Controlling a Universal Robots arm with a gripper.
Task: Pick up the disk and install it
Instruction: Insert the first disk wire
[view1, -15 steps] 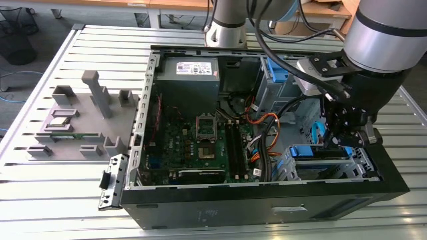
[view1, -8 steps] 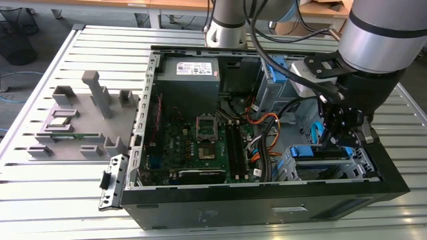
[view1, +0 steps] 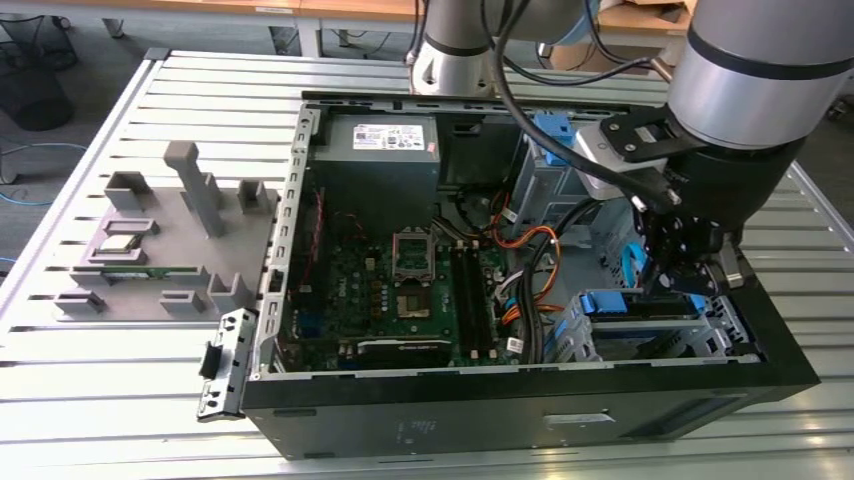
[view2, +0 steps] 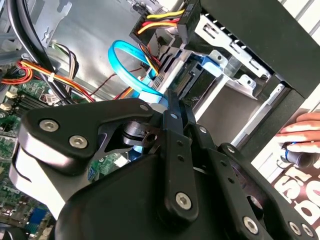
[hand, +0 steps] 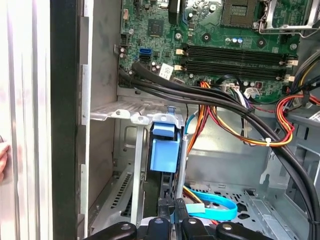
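Slatted metal table (view1: 214, 90) bears open computer case (view1: 467, 425) and, seemingly, grey holders (view1: 200, 205)

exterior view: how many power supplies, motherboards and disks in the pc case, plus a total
power supply: 1
motherboard: 1
disk: 1
total: 3

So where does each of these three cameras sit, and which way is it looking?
Exterior view: off the arm, high up, looking down into the open computer case on the table; the arm and gripper show.
First wrist view: on the wrist, looking past the gripper, closed on the disk, along the drive cage toward the motherboard.
Second wrist view: on the wrist, behind the gripper's black linkage, facing the drive cage.
Shared: both wrist views show the disk, a blue cable and a person's hand.
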